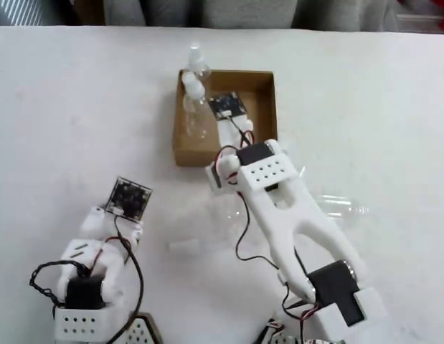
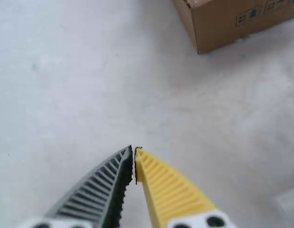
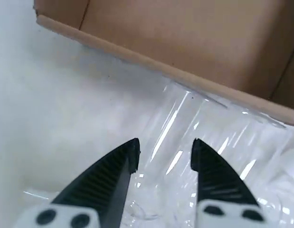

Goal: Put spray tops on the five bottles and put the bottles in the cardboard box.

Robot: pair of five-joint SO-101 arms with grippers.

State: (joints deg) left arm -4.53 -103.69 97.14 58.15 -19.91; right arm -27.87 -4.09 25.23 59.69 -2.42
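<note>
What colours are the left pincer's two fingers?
The left pincer has one grey finger and one yellow, clearest in the left wrist view.

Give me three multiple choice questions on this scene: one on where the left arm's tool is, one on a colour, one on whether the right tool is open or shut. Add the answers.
1. Where is the left tool?
A. Above bare table, apart from the cardboard box
B. Inside the box
C. Around a bottle

2. What colours are the left tool's two fingers?
A. Both black
B. Grey and yellow
C. Red and white

3. How is the right tool?
A. Shut on nothing
B. Shut on a spray top
C. Open, with a clear bottle seen between its fingers

Answers: A, its wrist view shows table beneath and the box's corner farther off; B, one ribbed finger is grey, the other yellow; C, a gap separates its black fingers.
</note>
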